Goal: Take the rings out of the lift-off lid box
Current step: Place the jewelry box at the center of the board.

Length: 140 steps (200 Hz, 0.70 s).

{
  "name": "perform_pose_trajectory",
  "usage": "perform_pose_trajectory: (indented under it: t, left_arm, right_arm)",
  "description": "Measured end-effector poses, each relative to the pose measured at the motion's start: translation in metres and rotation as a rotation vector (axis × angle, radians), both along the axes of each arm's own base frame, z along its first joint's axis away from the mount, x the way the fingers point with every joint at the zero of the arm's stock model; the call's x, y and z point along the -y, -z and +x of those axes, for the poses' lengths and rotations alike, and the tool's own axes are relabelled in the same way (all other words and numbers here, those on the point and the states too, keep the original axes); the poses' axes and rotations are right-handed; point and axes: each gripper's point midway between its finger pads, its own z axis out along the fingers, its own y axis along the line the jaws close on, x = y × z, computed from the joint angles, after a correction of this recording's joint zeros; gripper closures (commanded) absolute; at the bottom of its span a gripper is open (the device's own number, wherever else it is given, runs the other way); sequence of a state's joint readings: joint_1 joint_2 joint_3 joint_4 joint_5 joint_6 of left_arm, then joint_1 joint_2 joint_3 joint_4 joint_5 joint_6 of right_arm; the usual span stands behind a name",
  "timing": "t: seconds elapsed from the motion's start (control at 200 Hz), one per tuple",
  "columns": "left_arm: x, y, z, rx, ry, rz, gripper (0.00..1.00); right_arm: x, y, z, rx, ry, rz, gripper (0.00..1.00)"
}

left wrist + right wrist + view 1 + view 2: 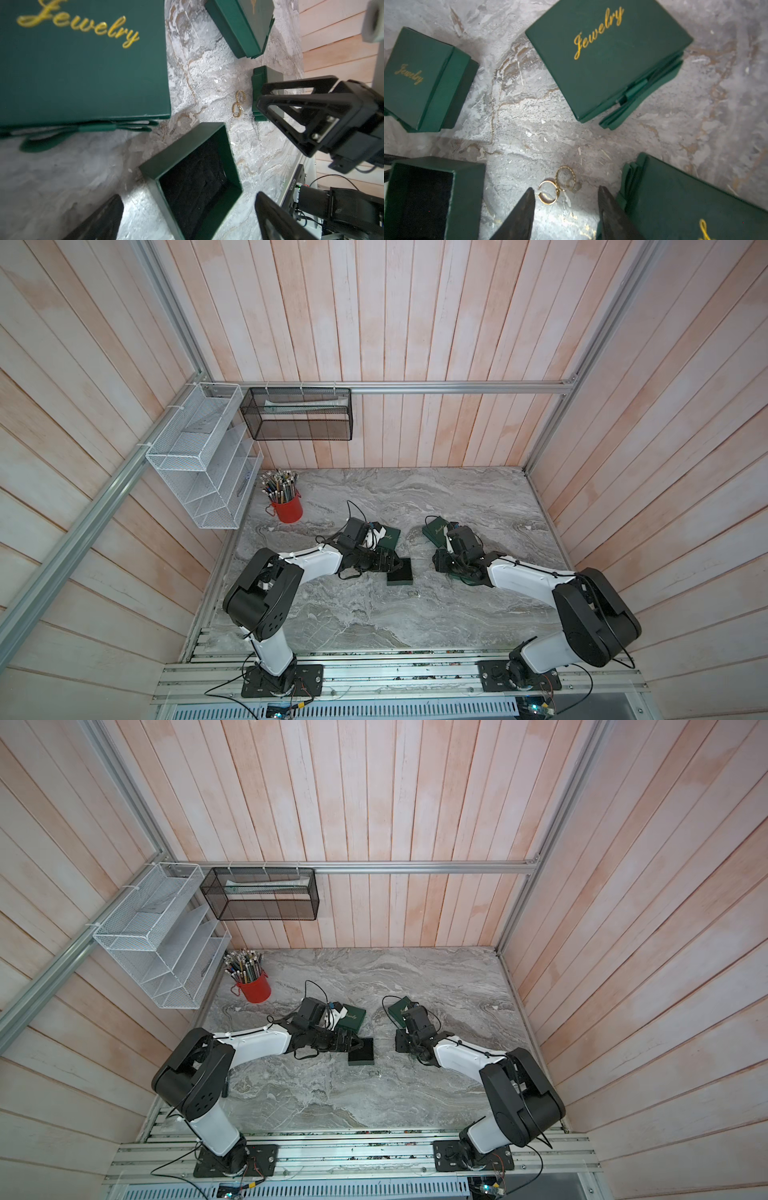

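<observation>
Two rings lie touching on table, just ahead of right gripper, jaws apart, empty; left gripper farther, spread wide astride open box.

Gold script "Jewelry" on top of small green box & flat green box; 3rd box's script cut off.
</observation>
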State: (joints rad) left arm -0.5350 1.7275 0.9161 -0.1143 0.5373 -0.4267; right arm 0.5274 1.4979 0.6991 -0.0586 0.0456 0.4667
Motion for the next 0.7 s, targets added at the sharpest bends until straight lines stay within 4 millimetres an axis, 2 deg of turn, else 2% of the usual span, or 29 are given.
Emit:
perform_pose_trajectory:
  t: [0.09, 0.185, 0.305, 0.405, 0.55, 0.7]
  left_arm:
    - [-0.003, -0.005, 0.003, 0.020, -0.010, 0.005, 0.00]
    - [-0.006, -0.011, 0.005, 0.043, -0.020, 0.014, 0.00]
    - [-0.012, -0.022, 0.009, 0.092, -0.045, 0.029, 0.00]
    - [-0.017, -0.036, 0.010, 0.138, -0.066, 0.028, 0.00]
    - [-0.019, -0.048, 0.013, 0.184, -0.083, 0.020, 0.00]
    - [-0.021, -0.043, 0.011, 0.187, -0.090, 0.032, 0.00]
  right_arm:
    - [0.005, -0.002, 0.000, -0.006, 0.023, -0.022, 0.27]
    - [0.012, -0.014, 0.003, 0.008, 0.064, -0.039, 0.14]
    - [0.025, -0.031, 0.006, 0.026, 0.136, -0.070, 0.11]
    - [0.037, -0.035, 0.007, 0.010, 0.194, -0.095, 0.10]
    - [0.049, -0.026, 0.004, -0.054, 0.231, -0.125, 0.10]
    - [0.054, -0.004, -0.003, -0.145, 0.234, -0.191, 0.07]
